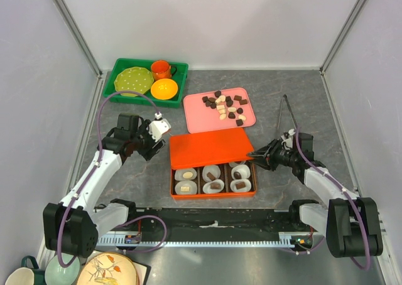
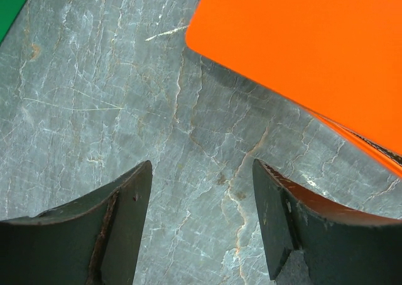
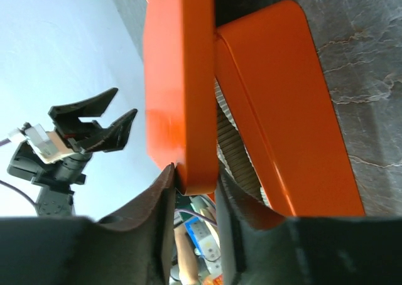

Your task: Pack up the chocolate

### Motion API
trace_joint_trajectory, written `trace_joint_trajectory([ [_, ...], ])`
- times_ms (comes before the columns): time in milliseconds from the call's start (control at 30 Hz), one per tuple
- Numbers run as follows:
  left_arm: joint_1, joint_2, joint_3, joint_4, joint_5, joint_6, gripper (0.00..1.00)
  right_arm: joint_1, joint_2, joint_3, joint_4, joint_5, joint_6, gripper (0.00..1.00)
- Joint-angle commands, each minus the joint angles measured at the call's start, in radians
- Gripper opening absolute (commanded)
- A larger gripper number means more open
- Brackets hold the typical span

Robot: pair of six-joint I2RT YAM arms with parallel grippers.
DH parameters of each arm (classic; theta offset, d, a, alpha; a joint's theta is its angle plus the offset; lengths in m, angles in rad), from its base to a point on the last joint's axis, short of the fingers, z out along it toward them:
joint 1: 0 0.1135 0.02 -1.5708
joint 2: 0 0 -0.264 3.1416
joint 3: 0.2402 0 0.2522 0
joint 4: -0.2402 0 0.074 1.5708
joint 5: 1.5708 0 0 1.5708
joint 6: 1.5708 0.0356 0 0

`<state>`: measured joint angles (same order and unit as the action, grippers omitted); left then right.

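Loose chocolate lies on a pink tray at the back. An orange box in front of it holds white paper cups with chocolate pieces in them. Its orange lid covers the back half of the box. My right gripper is shut on the lid's right corner, one finger on each face. Over bare table just left of the lid, my left gripper is open and holds nothing.
A green tray at the back left carries a green plate, an orange cup and an orange bowl. Metal tongs lie on the table to the right. Cups and a plate sit outside the near left corner.
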<state>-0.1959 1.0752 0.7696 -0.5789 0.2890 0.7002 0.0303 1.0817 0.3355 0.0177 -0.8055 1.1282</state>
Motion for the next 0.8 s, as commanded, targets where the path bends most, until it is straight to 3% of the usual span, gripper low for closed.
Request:
trace_joint_trajectory([
  [0,0.006,-0.004,0.022,0.002,-0.008,-0.004,0.72,-0.003,-0.034,-0.024,0.09,-0.023,0.061,0.3],
  [233,0.006,0.009,0.011,0.017,-0.008,-0.008,0.71,0.002,-0.129,-0.042,0.102,-0.058,0.047,0.17],
  [633,0.006,0.051,0.002,0.039,-0.022,-0.015,0.7,0.051,-0.291,-0.113,0.225,-0.089,0.108,0.15],
  [767,0.006,0.063,0.005,0.037,-0.024,-0.018,0.7,0.095,-0.373,-0.116,0.106,-0.046,0.056,0.16],
])
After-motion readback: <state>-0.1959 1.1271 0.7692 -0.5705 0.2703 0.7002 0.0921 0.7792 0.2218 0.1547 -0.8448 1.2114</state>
